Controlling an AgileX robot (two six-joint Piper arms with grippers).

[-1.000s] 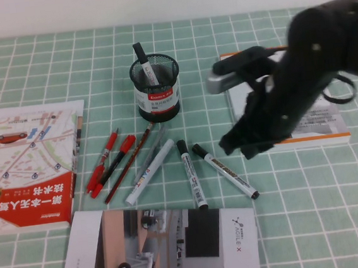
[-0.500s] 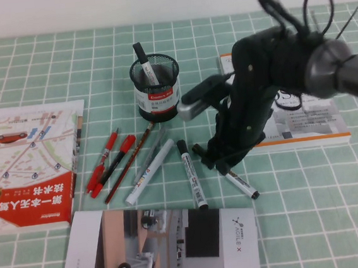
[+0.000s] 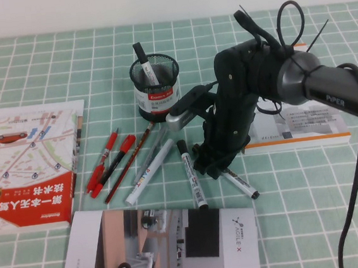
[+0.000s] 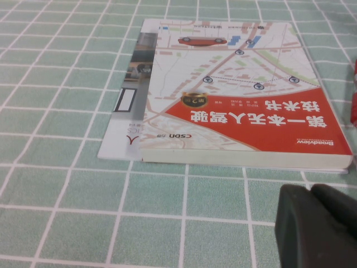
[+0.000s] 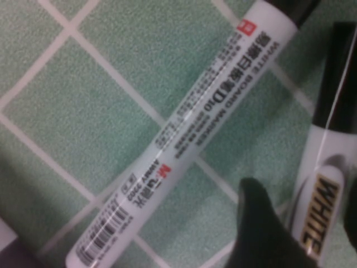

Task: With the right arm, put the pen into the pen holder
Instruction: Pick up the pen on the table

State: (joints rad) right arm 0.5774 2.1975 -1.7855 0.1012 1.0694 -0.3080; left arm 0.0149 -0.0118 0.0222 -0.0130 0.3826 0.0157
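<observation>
On the left side of the green-and-white checked tablecloth (image 3: 33, 72) lies a thick paperback book with a map-and-red cover (image 3: 26, 164). The left wrist view shows what the high view does not: the book's page edge, a thin brochure tucked under it, and the left gripper (image 4: 321, 226), a blurred black mass hovering just off the book's near corner; whether it is open or closed I cannot tell.

Toward the near edge lies a glossy white-and-grey product brochure (image 3: 171, 249). Beyond it lie a fan of red pens and a pencil (image 3: 115, 162), then an all-white marker (image 3: 149, 171), then a black-capped marker with a printed white barrel (image 3: 192, 181). Toward the far edge stands the black wire-mesh pen holder (image 3: 155, 85) with a red-banded white label; one dark marker already leans inside it.

The pen (image 3: 239, 183), a black-capped marker with a dark label, lies flat on the cloth, well apart from the holder; in the high view its capped half is hidden under the arm. The right wrist view alone shows its label and the other marker close up, with a black finger (image 5: 268, 229) just beside the pen's barrel.

The right arm (image 3: 251, 95) reaches in from the right edge, bent steeply down, with loose cables looping above it. The right gripper (image 3: 208, 163) points down over the pen with its jaws apart, holding nothing.

Under the arm lies a white book with an orange stripe (image 3: 302, 125). A plain white wall runs behind the far edge.
</observation>
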